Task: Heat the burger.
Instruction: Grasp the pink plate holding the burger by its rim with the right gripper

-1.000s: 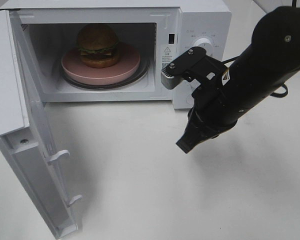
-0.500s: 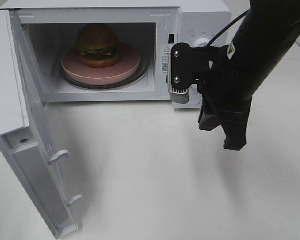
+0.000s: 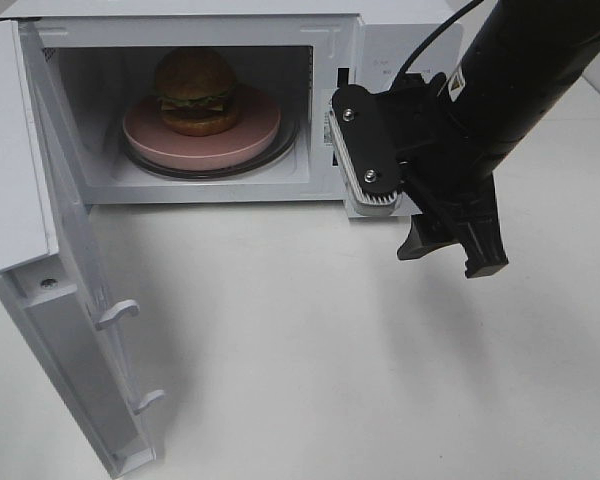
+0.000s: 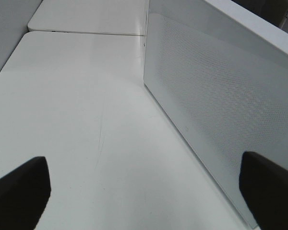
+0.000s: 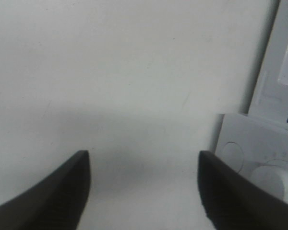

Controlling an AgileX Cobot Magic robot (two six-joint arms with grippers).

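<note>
burger sits upright on the pink plate, toward the plate's far-left rim, inside the microwave cavity. The plate rests on the glass turntable, roughly centred on the cavity floor. The microwave stands at the far edge of the bench. Its door is swung fully open on the left hinge, inner face and two latch hooks showing, lower corner reaching the bench's near-left edge. The right gripper hangs over the bench just in front of the microwave's control panel, covering most of it in the high view, with one ribbed pad facing the camera. Jaws apart, nothing between them; the right wrist view shows both fingers over bare bench, and the panel's knob off to one side. Cannot tell if the pad touches the panel. The left gripper is out of the high view. In its wrist view the jaws stand wide apart and empty over the bench, beside a white dotted microwave panel.
</note>
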